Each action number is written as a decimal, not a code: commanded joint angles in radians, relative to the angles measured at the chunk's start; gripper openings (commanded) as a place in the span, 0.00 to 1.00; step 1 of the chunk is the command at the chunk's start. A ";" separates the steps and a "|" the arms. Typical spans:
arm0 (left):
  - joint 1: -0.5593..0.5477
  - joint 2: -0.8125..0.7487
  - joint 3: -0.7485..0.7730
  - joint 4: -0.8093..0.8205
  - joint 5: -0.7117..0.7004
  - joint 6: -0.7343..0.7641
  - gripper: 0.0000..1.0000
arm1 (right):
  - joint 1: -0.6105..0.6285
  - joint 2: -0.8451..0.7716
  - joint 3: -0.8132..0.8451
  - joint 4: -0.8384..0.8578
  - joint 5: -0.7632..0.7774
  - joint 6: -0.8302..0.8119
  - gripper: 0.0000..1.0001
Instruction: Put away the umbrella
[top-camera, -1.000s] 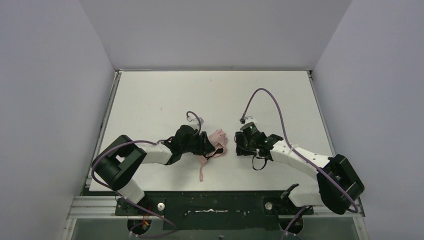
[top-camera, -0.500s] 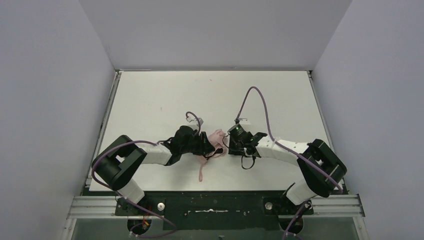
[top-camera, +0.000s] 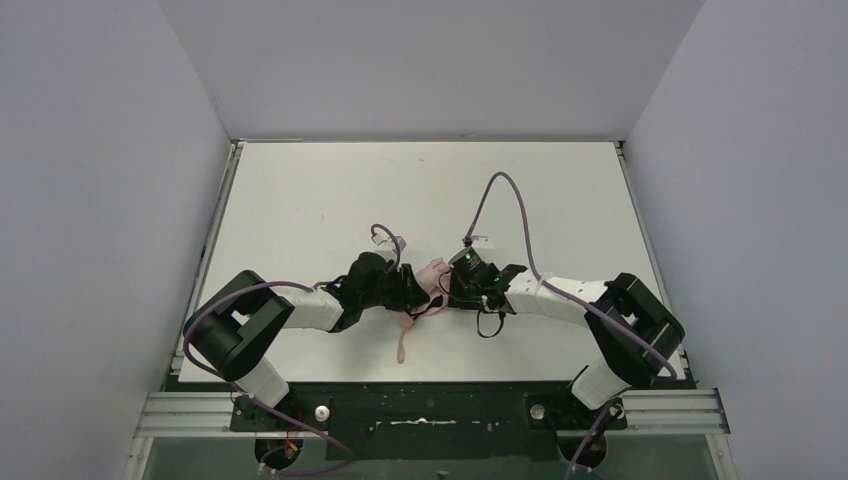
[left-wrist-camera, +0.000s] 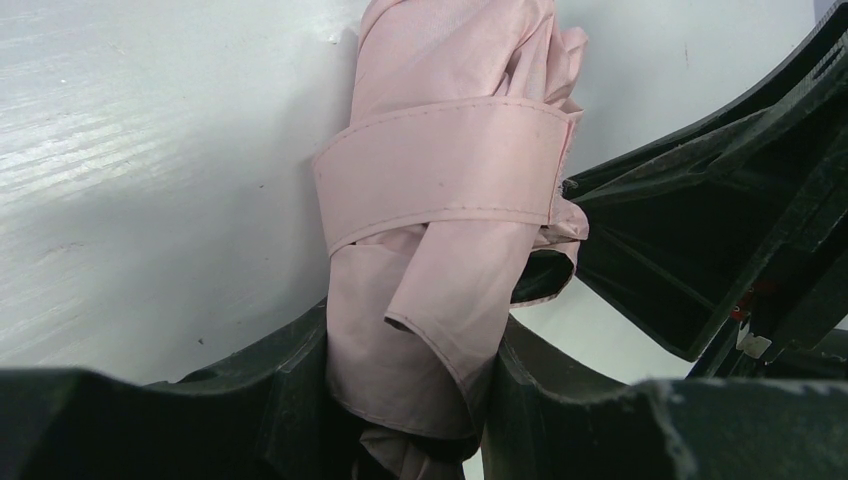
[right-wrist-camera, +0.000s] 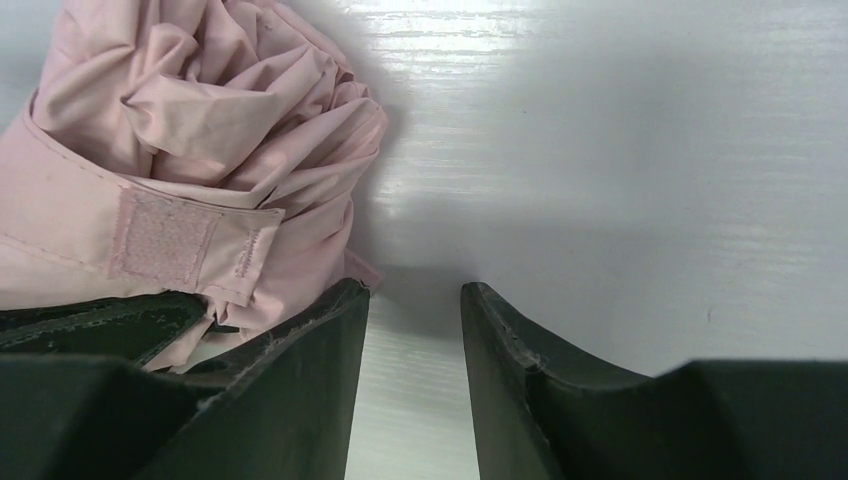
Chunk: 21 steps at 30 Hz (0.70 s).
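Umbrella (top-camera: 433, 270) between left pincer (left-wrist-camera: 405, 375), right pincer (right-wrist-camera: 412, 320)

The umbrella (left-wrist-camera: 440, 250) is plain pale pink all over. Its strap (left-wrist-camera: 440, 165) is the same pink, with a slightly deeper, grainy fastening patch (right-wrist-camera: 162, 243). The surface (top-camera: 300, 200) is white, faintly streaked. The left claw (left-wrist-camera: 405, 345) and right claw (right-wrist-camera: 412, 292) are black; the cables (top-camera: 510, 190) are purple.

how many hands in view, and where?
2. Left hand is shut on the umbrella. Right hand sits just right of it, open, nothing in its jaws, one jaw at the fabric's edge.
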 joint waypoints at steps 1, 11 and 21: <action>0.005 0.016 -0.038 -0.112 -0.063 0.024 0.00 | 0.006 0.029 0.044 0.045 -0.010 0.015 0.41; 0.005 0.017 -0.043 -0.106 -0.064 0.022 0.00 | 0.013 0.077 0.083 0.012 -0.039 0.005 0.41; 0.005 -0.005 -0.063 -0.098 -0.081 0.007 0.00 | 0.058 0.178 0.166 -0.121 -0.035 -0.040 0.41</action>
